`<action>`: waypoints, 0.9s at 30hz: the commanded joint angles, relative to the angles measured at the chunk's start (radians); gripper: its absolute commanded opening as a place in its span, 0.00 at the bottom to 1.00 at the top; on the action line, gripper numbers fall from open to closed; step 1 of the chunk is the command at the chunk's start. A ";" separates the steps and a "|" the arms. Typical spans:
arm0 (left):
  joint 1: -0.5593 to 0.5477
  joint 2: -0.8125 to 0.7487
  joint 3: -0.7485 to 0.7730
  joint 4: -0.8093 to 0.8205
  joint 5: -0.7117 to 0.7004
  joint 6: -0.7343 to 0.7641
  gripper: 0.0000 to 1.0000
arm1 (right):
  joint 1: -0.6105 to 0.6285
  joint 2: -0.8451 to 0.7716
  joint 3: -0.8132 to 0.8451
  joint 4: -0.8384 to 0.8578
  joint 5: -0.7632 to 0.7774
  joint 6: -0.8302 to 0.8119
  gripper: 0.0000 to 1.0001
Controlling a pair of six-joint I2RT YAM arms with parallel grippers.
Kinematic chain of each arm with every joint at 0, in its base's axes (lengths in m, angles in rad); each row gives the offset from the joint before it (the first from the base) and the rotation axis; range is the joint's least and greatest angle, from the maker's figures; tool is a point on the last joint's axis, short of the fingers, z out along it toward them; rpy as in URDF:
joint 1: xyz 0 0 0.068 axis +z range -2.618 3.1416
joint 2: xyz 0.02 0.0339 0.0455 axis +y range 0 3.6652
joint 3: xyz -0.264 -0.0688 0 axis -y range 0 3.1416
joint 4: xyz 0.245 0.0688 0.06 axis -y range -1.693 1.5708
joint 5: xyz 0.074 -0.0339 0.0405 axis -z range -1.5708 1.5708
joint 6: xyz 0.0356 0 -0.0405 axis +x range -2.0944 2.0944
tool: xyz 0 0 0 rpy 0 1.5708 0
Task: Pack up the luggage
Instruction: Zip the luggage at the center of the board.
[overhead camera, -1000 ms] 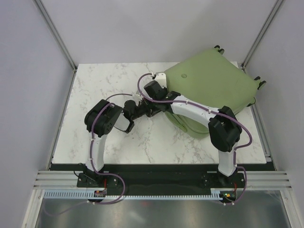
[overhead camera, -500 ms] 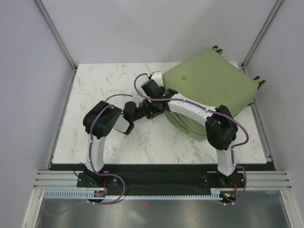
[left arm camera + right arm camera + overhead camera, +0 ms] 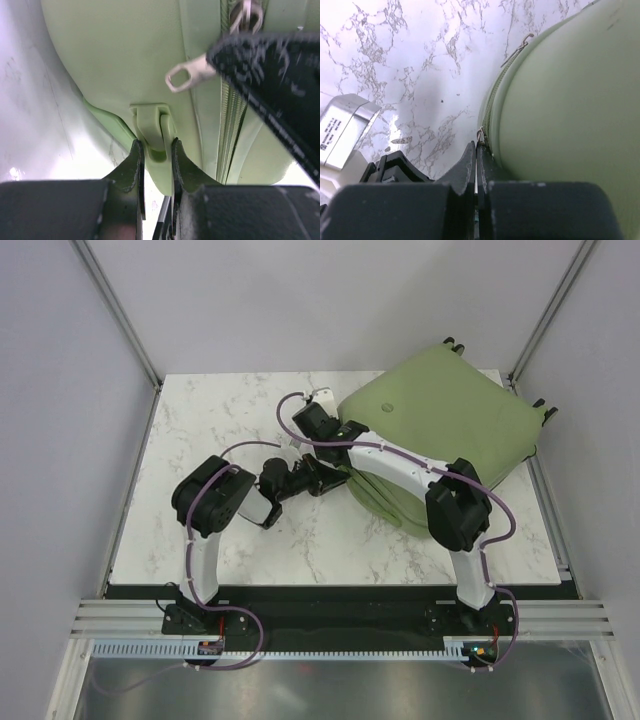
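Note:
The luggage [image 3: 440, 415], a pale sage-green hard-shell case, lies at the table's back right with its wheels [image 3: 458, 342] at the far edge. My left gripper [image 3: 330, 477] is at its near-left side, shut on a green moulded handle [image 3: 151, 127]; both fingers [image 3: 136, 161] press against it. My right gripper [image 3: 322, 440] is at the case's left seam, jaws shut on a metal zipper pull [image 3: 481, 136]. In the left wrist view the pull's tab [image 3: 186, 76] sticks out of the black right finger [image 3: 270, 65], next to the zipper track [image 3: 229, 125]. A second pull [image 3: 525, 39] hangs farther along the seam.
The white marble tabletop [image 3: 210, 430] stretches left of the case. Grey walls and metal frame posts [image 3: 120, 315] close in the sides and back. Both arms cross in the middle, and the right arm's white link [image 3: 342, 127] lies just beside the left gripper.
My right gripper has barely moved and stays shut on the zipper pull. The left arm and the case have shifted slightly left.

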 commanded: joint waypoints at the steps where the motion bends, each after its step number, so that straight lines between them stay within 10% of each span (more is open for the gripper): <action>1: -0.112 -0.084 -0.037 0.415 0.289 0.130 0.02 | -0.018 0.010 0.119 0.233 0.009 -0.018 0.00; 27: -0.216 -0.218 -0.168 0.415 0.217 0.164 0.02 | -0.026 0.110 0.306 0.084 0.167 0.091 0.00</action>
